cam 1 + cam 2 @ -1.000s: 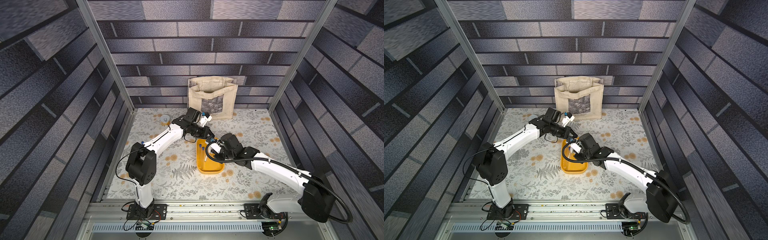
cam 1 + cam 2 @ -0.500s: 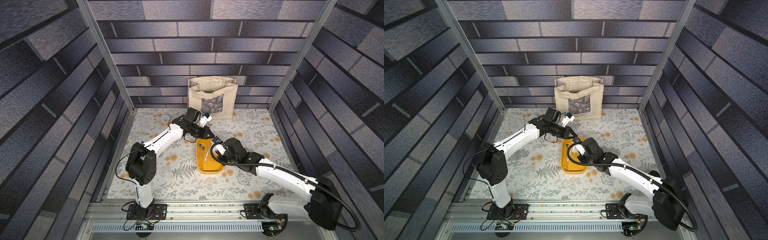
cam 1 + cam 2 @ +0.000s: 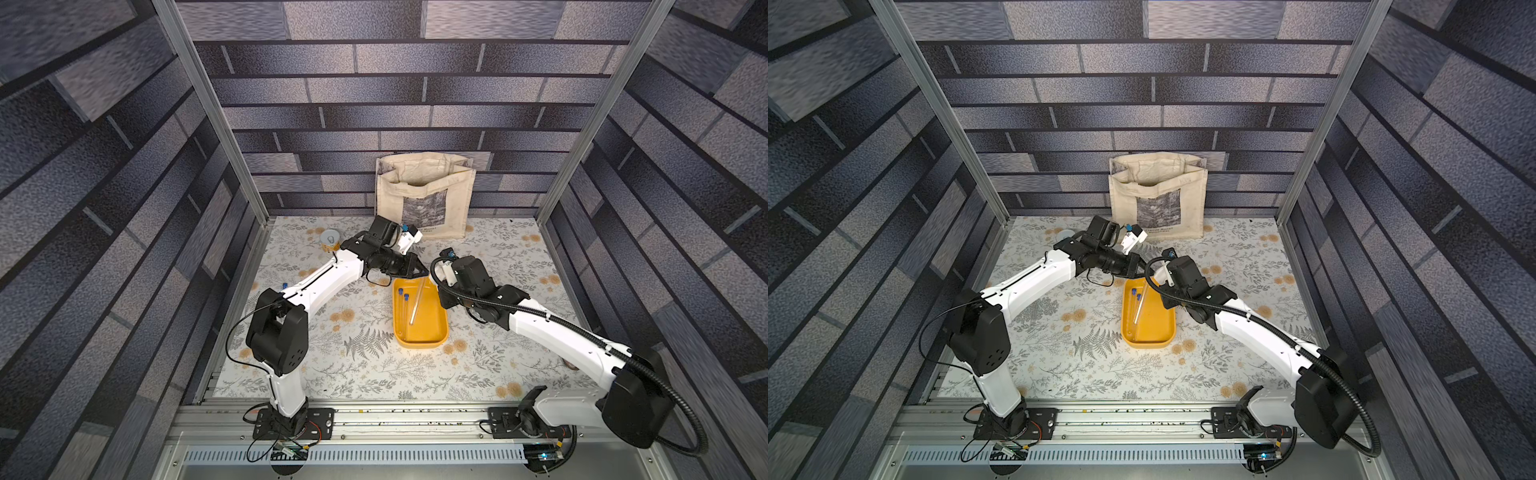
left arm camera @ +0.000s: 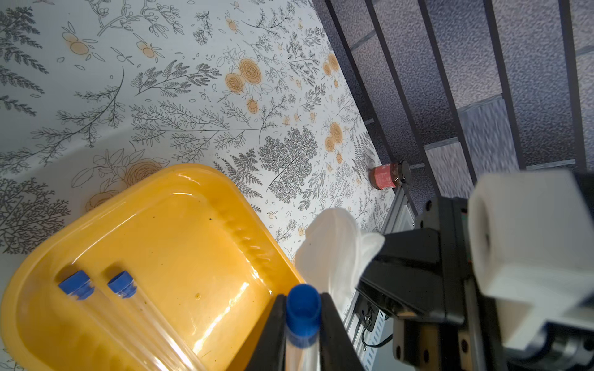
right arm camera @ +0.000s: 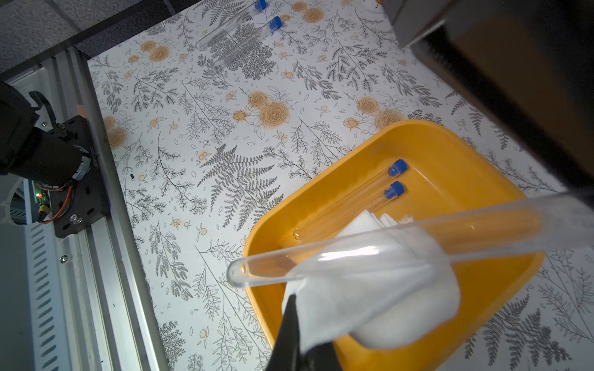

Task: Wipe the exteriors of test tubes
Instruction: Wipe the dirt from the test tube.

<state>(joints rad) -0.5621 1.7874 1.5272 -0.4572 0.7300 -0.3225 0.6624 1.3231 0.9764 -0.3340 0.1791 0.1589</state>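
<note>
The left gripper (image 4: 303, 300) pinches the slim clear blue-capped test tube (image 5: 385, 245); its length crosses the folded white cloth (image 5: 385, 305), which is pinched in the right gripper (image 5: 303, 348).

Floral table (image 3: 365, 374), yellow tray (image 3: 419, 344) at centre, canvas bag (image 3: 424, 195) at back, five test tubes (image 5: 275, 23), small tin (image 3: 330, 240), red jar (image 4: 389, 175)
</note>
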